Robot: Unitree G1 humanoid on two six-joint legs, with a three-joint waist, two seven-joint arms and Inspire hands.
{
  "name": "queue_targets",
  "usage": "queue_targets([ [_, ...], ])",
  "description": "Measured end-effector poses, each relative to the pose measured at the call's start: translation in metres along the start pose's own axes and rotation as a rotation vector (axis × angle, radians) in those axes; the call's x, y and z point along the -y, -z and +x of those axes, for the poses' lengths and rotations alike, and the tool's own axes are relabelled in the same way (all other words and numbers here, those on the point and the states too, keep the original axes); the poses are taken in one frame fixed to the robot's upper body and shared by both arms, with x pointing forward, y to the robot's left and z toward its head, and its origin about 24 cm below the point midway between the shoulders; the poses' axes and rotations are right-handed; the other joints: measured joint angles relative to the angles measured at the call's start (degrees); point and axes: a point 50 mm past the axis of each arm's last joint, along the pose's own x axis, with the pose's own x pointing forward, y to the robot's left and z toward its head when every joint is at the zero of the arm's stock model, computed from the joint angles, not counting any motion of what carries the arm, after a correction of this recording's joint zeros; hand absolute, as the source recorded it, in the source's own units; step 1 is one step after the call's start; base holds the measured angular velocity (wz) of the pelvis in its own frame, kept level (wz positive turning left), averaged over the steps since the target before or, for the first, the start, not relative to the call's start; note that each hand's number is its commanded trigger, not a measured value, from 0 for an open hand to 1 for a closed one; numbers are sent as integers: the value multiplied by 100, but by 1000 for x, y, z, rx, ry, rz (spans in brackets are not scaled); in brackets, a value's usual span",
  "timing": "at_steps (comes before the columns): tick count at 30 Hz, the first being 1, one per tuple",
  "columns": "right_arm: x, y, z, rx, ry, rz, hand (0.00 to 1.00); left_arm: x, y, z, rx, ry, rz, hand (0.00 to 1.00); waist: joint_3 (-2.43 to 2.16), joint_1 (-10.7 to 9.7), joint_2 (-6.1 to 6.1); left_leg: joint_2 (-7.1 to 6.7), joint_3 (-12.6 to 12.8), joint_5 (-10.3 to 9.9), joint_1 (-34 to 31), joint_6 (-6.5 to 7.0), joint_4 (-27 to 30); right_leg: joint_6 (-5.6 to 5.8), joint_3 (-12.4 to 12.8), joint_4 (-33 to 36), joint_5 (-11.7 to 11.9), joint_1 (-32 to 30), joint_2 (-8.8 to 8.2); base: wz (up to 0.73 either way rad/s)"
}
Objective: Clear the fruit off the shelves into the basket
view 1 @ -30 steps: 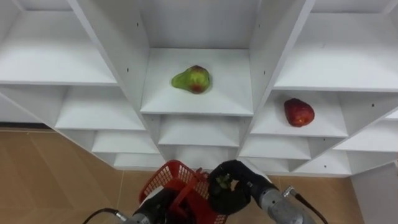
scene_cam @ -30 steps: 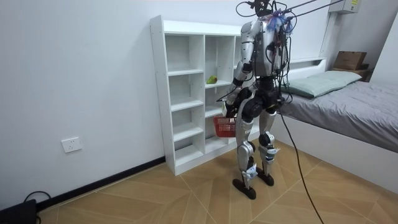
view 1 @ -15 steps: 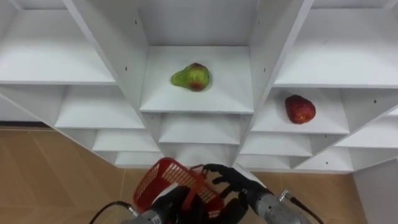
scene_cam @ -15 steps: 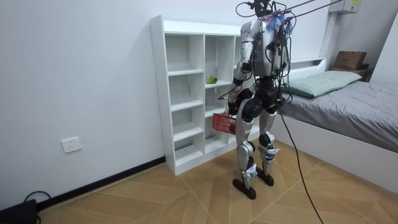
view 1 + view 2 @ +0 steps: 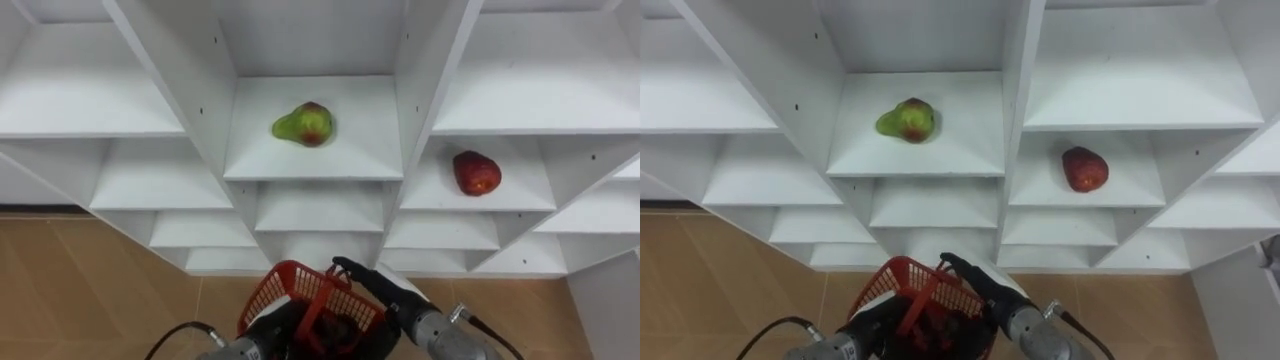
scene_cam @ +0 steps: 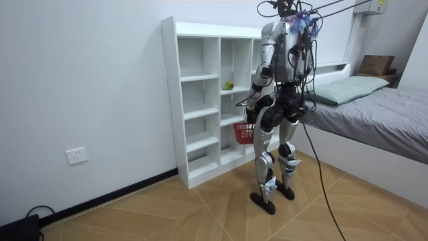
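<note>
Since a second ago the right hand [image 5: 378,292] has uncurled, and its straight, empty fingers now lie over the rim of the one red basket [image 5: 292,278]. The left hand [image 5: 268,334] is beneath the basket; it is closed, holding the basket. One drop-off looks finished. Next comes a reach up into the closet [image 5: 418,70], where two fruits wait: one pear [image 5: 303,123] above the basket and one red fruit [image 5: 476,172] above and to its right.

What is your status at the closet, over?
Right robot hand open over red basket, left robot hand beside it. Pear, red fruit on shelves. Nothing blocking them.
</note>
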Motion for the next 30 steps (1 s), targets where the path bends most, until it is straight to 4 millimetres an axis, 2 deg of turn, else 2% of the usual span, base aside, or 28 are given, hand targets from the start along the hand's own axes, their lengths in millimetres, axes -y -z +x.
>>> queue_targets([
  [9, 0, 1, 0, -3, 12, 2, 0, -3, 0, -1, 1, -11, -3, 100, -2, 14, -39, -5, 51, 4, 29, 5, 10, 0, 35, -22, -3, 19, 0, -3],
  [13, 1, 1, 0, -4, 24, -2, 0, -8, 2, -2, -4, -51, -11, 100, 8, 24, -111, -9, 52, 4, 57, 5, 0, 0, 46, -50, -3, 53, 5, 0],
  [15, 0, 1, 0, -7, 20, -14, 0, -9, 9, -4, -28, -61, -17, 100, 21, 28, -141, -9, 54, 4, 172, 4, -38, 2, 56, -115, 0, 180, 14, 0],
  [19, 1, 2, -1, -9, 31, -40, 0, -12, 24, -8, -91, -86, -36, 100, 12, 29, -216, -24, 52, 4, 428, 4, -181, 13, 2, -225, -7, 421, 15, 0],
  [21, 4, -6, -2, 20, 38, -77, 0, -16, 25, -9, -88, -104, -64, 100, 12, 25, -238, -21, 51, 4, 433, 4, -194, 14, -4, -232, -9, 427, 14, 0],
  [26, 19, -46, -6, 189, 104, -125, 0, -24, 27, -13, -74, -170, -136, 100, 3, 36, -297, -10, 64, 7, 706, -1, -308, 14, 16, -322, -8, 677, 28, 0],
  [30, 25, -61, -10, 256, 132, -138, 0, -32, 31, -18, -78, -206, -153, 100, -5, 62, -359, 6, 62, 8, 957, -6, -391, 14, 27, -420, -8, 942, 41, 0],
])
